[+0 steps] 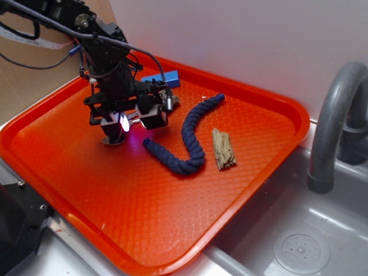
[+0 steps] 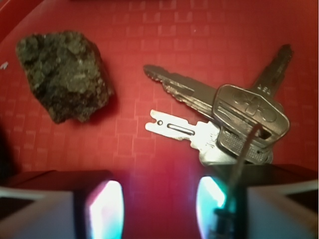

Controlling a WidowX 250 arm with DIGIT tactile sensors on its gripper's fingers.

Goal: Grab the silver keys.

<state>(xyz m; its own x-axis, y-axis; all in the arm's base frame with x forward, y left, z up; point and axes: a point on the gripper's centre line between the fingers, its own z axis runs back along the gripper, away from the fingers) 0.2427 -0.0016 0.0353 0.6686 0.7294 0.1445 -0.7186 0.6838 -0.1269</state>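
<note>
While the fingers (image 2: 104,209) stand apart with only bare tray showing between the two lit pads, the gripper (image 2: 158,211) grips nothing; it hangs low over the orange tray (image 1: 253,109), wide enough to take a key blade. Landmark here is the silver keys (image 2: 224,122). They lie flat on the tray just beyond the right-hand pad in the wrist view, off to that side of the gap and not centred in it, their heads bunched under the tag and ring and partly hidden by the pad's edge.

My judgement: the approach is largely done and the grab is not. What remains is the rest of the close, already under way, and a lift.

Counting outward: one bunch, with at least three blades visible in the wrist view, though more may hide beneath. One brownish-grey rock (image 2: 65,74) sits to the left of the keys, apart from them. In the exterior view, farther from the keys, lie one dark blue rope (image 1: 190,138), one piece of wood (image 1: 223,149) just beside the rope, and one blue block (image 1: 164,77) behind the arm. One grey faucet (image 1: 336,121) stands outside the tray.
</note>
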